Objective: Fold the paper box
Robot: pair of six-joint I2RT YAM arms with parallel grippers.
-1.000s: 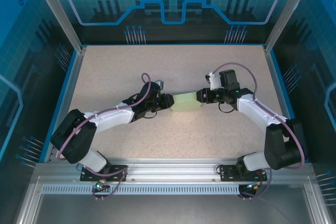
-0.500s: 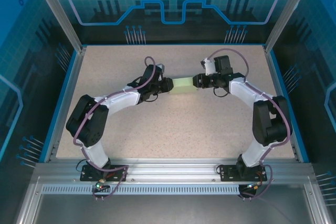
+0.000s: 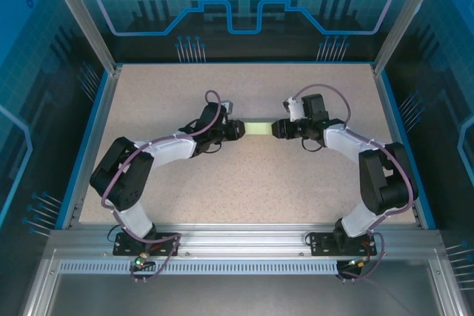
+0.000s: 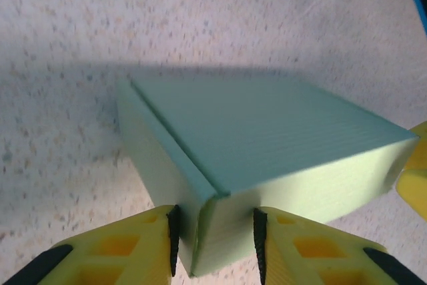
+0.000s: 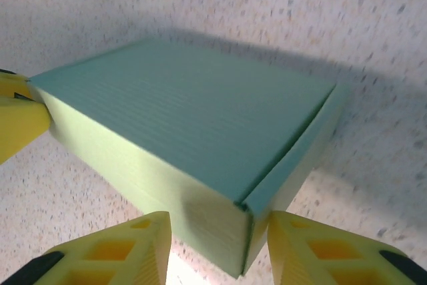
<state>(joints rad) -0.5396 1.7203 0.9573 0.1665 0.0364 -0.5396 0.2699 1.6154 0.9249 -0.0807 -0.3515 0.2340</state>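
Left gripper (image 4: 215,241) clamps one corner of the pale mint-green folded card box (image 4: 267,145). Right gripper (image 5: 219,245) pinches the opposite end, the box spanning between them over the speckled beige table (image 3: 222,94).

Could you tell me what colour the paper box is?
The paper box is pale mint green, clearest from the right wrist.

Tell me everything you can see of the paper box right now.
The paper box is pale mint-green, finely ribbed card, folded shut into a flat rectangular box with a flap seam along one end. The left gripper and right gripper each pinch a corner at opposite ends, near the middle of the table. From above it shows as a thin strip.
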